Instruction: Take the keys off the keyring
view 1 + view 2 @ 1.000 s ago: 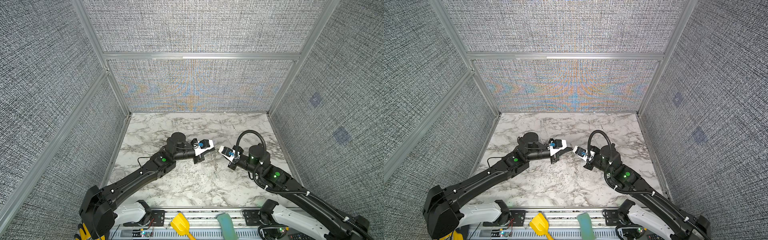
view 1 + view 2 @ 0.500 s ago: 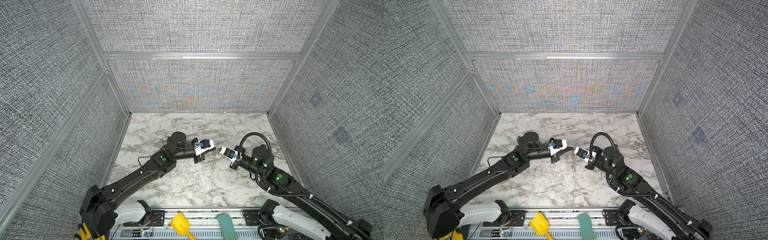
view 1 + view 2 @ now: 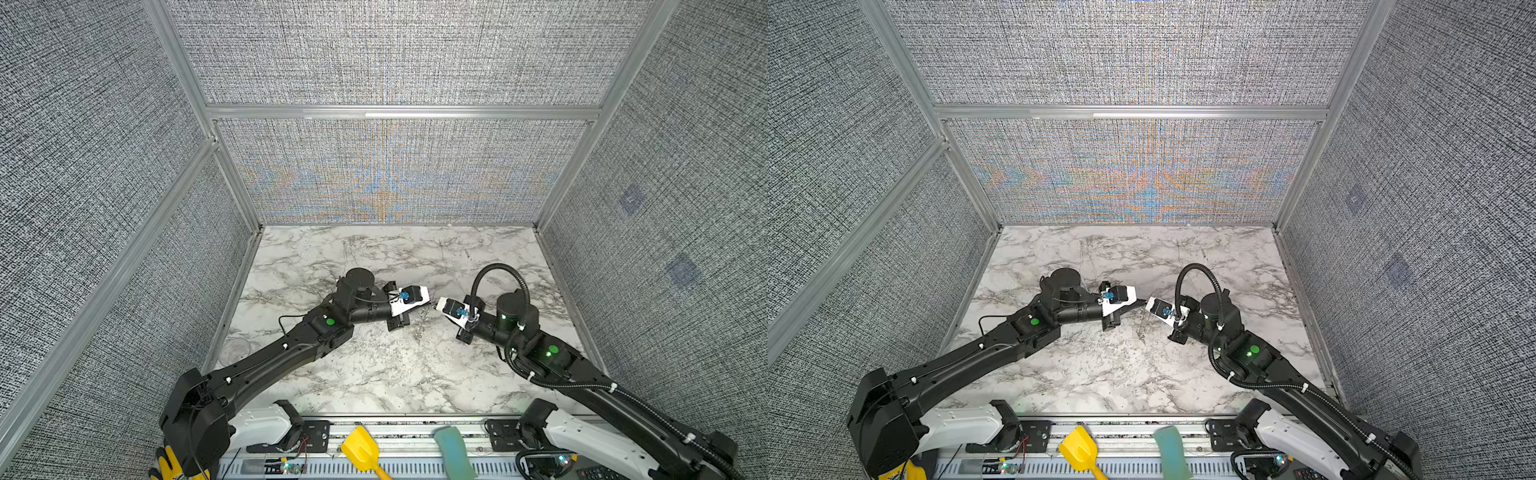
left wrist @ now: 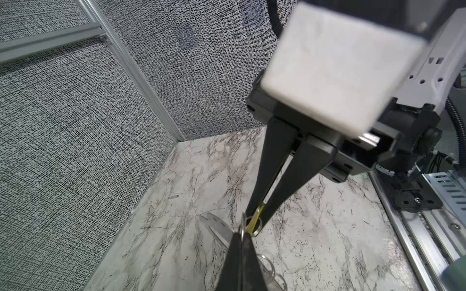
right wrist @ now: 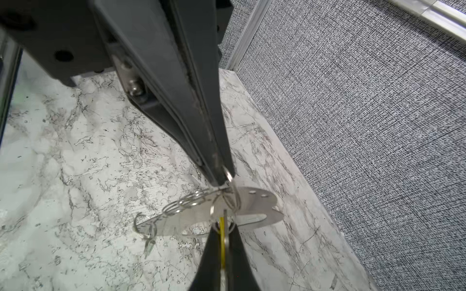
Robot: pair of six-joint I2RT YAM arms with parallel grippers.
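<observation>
Above the table, the keyring is clamped by the left gripper and the yellow-tagged key is pinched by the right gripper; neither key is judged freed yet.

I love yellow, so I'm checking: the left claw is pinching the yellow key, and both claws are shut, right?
No. The right claw is pinching the yellow key, as the right wrist view shows. Both claws are shut; the left claw holds the keyring.
</observation>
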